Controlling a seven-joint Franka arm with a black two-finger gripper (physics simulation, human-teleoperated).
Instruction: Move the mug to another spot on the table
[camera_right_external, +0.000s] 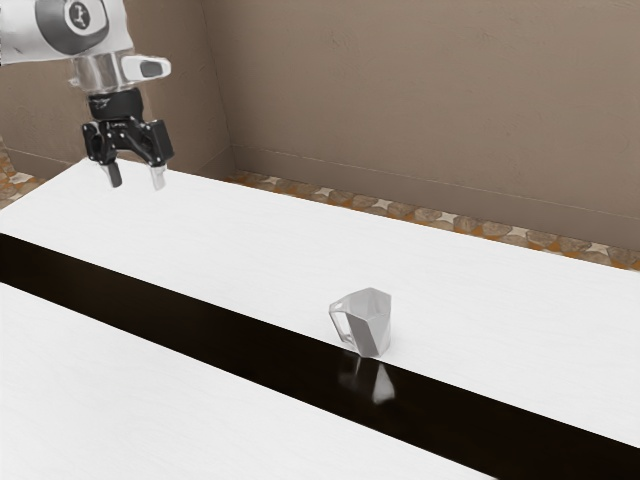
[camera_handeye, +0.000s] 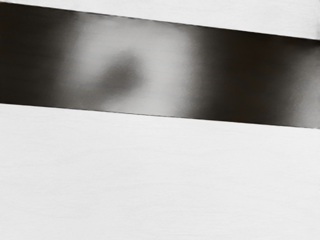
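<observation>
Gripper (camera_right_external: 137, 182): fingers apart, nothing between them; hangs above the table's far corner, at the exterior view's upper left.
Arm (camera_right_external: 85, 30): enters from the upper left, hand pointing down.
Mug (camera_right_external: 365, 320): grey, faceted, upright on the white table (camera_right_external: 250, 250), handle toward the exterior view's left; base touches the far edge of the strip. Well apart from the gripper.
Strip (camera_right_external: 190, 325): black, glossy, runs across the table; mirrors the mug.
Wrist view: white table (camera_handeye: 150, 175) crossed by the strip (camera_handeye: 250, 75), with a blurred pale reflection in it.
Floor (camera_right_external: 420, 212): mottled stone beyond the table.
</observation>
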